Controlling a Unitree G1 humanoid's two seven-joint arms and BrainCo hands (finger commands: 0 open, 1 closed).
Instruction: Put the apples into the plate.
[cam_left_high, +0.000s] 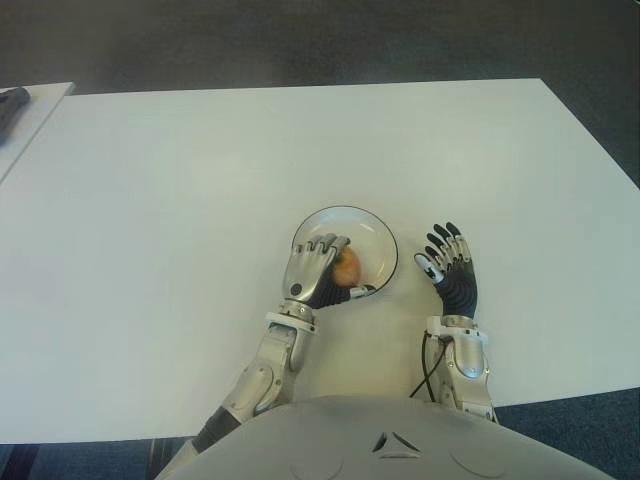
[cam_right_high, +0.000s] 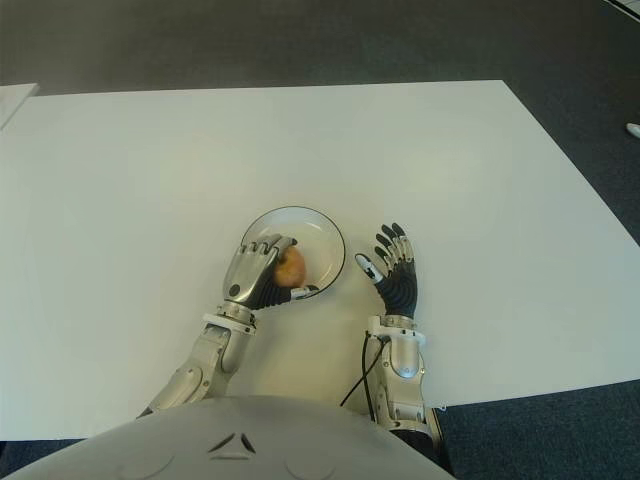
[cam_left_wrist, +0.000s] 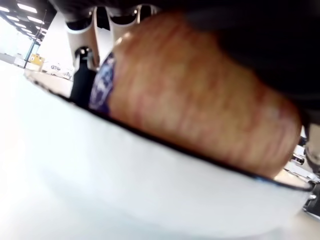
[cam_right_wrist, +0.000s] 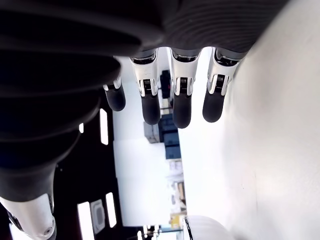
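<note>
A white plate with a dark rim (cam_left_high: 372, 232) sits on the white table near its middle. An orange-red apple (cam_left_high: 346, 267) is inside the plate at its near left part, and my left hand (cam_left_high: 318, 272) is curled around it from the left. The left wrist view shows the apple (cam_left_wrist: 200, 107) close up, just over the plate's rim (cam_left_wrist: 165, 185). My right hand (cam_left_high: 448, 262) shows to the right of the plate with its fingers spread and nothing in them. I see no other apple.
The white table (cam_left_high: 180, 200) stretches far to the left and back. A second white surface with a dark object (cam_left_high: 12, 102) stands at the far left. Dark floor lies beyond the table's edges.
</note>
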